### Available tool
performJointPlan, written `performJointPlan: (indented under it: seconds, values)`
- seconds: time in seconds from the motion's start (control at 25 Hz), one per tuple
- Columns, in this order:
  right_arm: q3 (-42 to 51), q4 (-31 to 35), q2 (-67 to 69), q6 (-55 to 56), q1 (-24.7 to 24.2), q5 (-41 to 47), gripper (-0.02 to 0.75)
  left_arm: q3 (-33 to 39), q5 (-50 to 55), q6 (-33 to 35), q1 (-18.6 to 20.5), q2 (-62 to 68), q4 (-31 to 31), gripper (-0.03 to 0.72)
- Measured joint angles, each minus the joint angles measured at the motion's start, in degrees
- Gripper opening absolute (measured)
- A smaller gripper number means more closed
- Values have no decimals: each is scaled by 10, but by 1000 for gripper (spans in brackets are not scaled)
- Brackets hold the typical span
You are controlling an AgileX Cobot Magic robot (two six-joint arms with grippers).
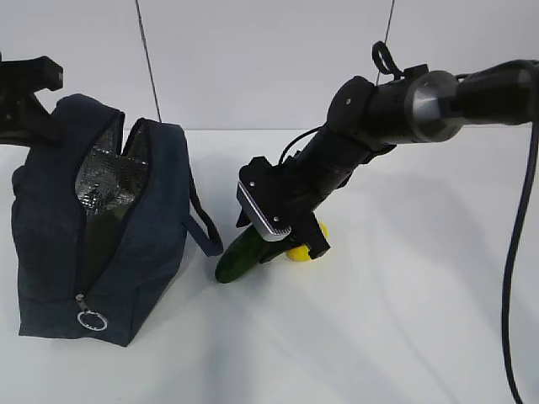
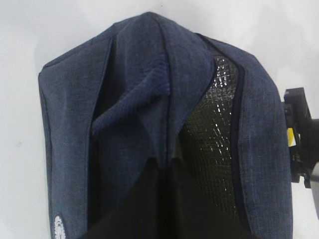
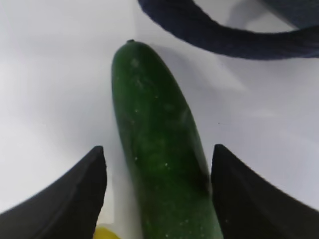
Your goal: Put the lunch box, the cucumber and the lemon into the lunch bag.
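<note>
The cucumber [image 3: 159,164] lies on the white table [image 1: 404,320], dark green and slightly curved, its tip pointing toward the lunch bag's loop handle [image 3: 234,35]. In the right wrist view it runs up the middle between the two black fingers [image 3: 65,199] of the right gripper [image 1: 278,244]; the jaws stand wide apart on either side of it — the right-hand finger looks to touch its flank, while a gap of table shows at the left one, so no clamp is seen. The lemon [image 1: 305,244] sits just behind the cucumber's far end, bright yellow, mostly hidden by the gripper in the exterior view. To the left stands the lunch bag [image 1: 93,227], dark navy, its top zipper undone and the silvery lining [image 1: 105,177] showing through the gap; the silver ring pull [image 1: 91,320] hangs low on its front. The left gripper is shut — pinching the bag's fabric at its upper rim, as far as the left wrist view shows. The lunch box cannot be made out.
</note>
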Motion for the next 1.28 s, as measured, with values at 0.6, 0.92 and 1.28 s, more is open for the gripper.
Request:
performJointPlan:
  seconds: [0.6, 0.92, 1.28]
  values:
    - [-33, -24, 33, -2, 0, -1, 424, 0, -1, 5, 0, 0, 0, -6]
    - [-61, -15, 41, -2, 0, 11, 386, 0, -1, 5, 0, 0, 0, -6]
    - [-91, -3, 8, 35, -6, 58, 385, 0, -1, 6, 0, 0, 1, -6]
